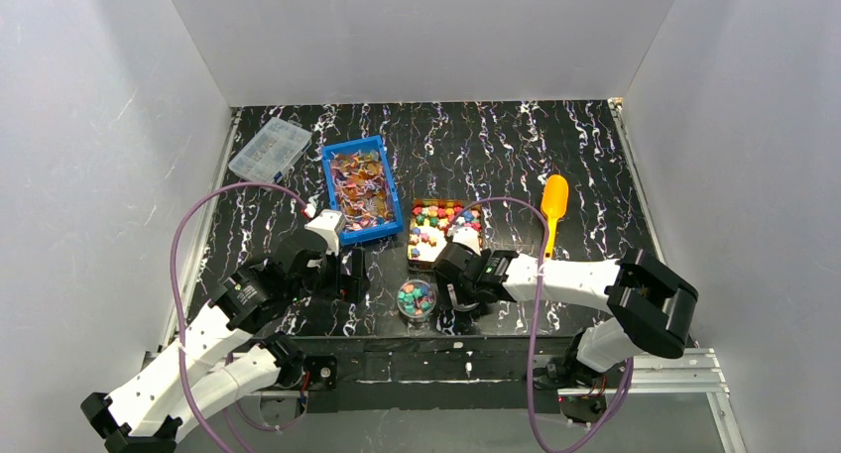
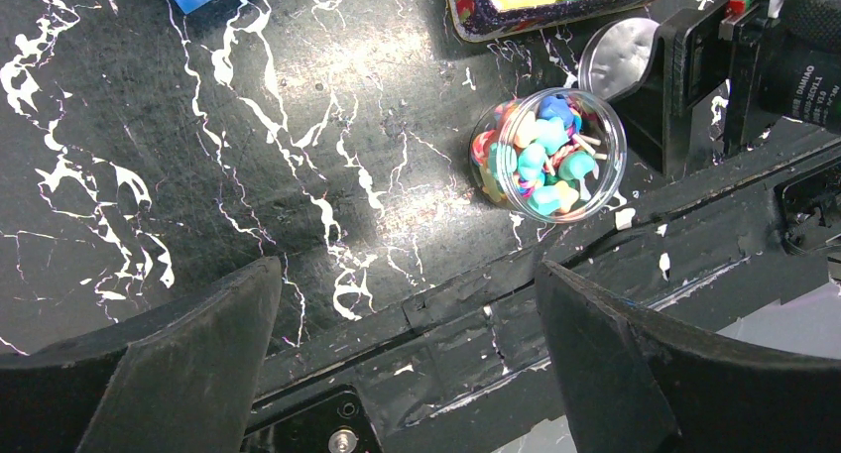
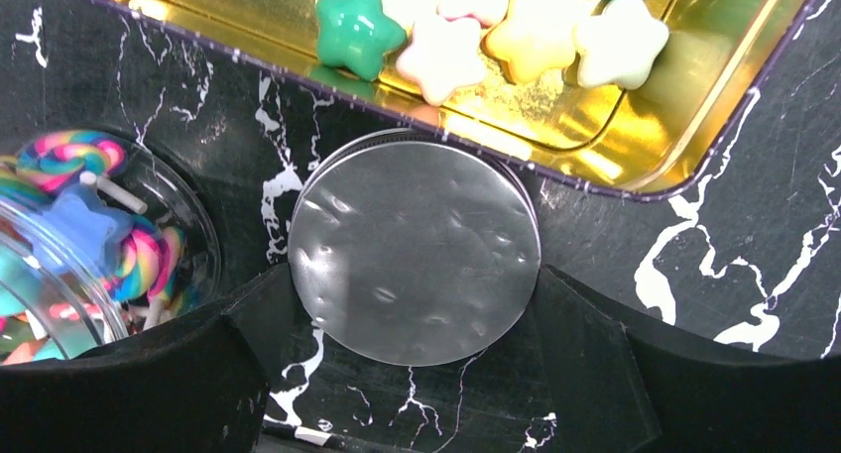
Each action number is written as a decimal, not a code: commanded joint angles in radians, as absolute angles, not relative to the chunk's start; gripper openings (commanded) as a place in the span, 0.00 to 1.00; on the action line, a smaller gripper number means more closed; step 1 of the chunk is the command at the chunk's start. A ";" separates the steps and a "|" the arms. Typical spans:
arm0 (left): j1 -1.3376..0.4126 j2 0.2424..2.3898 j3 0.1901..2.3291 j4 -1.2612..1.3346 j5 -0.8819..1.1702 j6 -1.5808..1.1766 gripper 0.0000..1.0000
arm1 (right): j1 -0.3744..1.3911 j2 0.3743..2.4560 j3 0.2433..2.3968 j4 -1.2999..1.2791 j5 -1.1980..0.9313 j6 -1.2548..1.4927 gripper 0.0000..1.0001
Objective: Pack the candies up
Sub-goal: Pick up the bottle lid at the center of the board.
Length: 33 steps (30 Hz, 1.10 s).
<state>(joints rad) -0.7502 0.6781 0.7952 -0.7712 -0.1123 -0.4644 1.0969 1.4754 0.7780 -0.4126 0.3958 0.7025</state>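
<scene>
Far to the left of the jar [image 2: 557,92] and well behind it, a clear compartment box [image 1: 270,148] lies on the black marbled tabletop [image 1: 476,146]. Nearer the jar, still behind and to its left, a blue bin [image 1: 369,236] holds the orange-purple wrapped candies [image 1: 359,183].

The left pincer [image 2: 407,275] hovers just left of the jar. Its fingers stand spread as wide as they go, with only bare tabletop between them.

The jar is small, clear and uncapped. It stands upright near the front edge of the tabletop, filled with mixed candies [image 2: 545,166]: blue, pink and yellow pieces and swirled lollipops [image 3: 69,156] on white sticks.

Directly behind the jar sits a gold tin [image 3: 615,146] with more loose sweets, among them green, white and pale yellow star candies [image 3: 352,29].

Just right of the jar, between it and the tin's front rim, a round silver lid [image 3: 415,250] lies flat. The right pincer [image 3: 415,284] comes down over it with one finger at each side of the lid's rim. The fingers stand wide and seem to meet the rim, but I cannot tell whether they press it or merely flank it.

Well to the right of the jar and behind it, an orange scoop [image 1: 552,210] lies on the tabletop with its bowl pointing away from the arms.
</scene>
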 commanded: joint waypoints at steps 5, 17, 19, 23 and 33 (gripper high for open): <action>-0.752 0.680 0.798 -0.787 -0.115 -0.462 0.99 | 1.143 1.377 0.835 -0.544 0.417 0.695 0.73; -0.753 0.679 0.798 -0.787 -0.117 -0.462 0.99 | 1.249 1.319 0.995 -0.719 0.449 0.690 0.71; -0.752 0.675 0.798 -0.788 -0.119 -0.462 0.99 | 1.263 1.327 1.024 -0.718 0.439 0.682 0.70; -0.754 0.665 0.796 -0.788 -0.127 -0.465 0.99 | 1.283 1.369 1.075 -0.711 0.433 0.667 0.71; -0.752 0.660 0.798 -0.792 -0.135 -0.469 0.99 | 1.295 1.507 1.178 -0.666 0.414 0.621 0.71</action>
<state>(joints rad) -0.7502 0.6701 0.7952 -0.7712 -0.1162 -0.4648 1.2896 1.4685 1.1202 -0.6880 0.4164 0.6479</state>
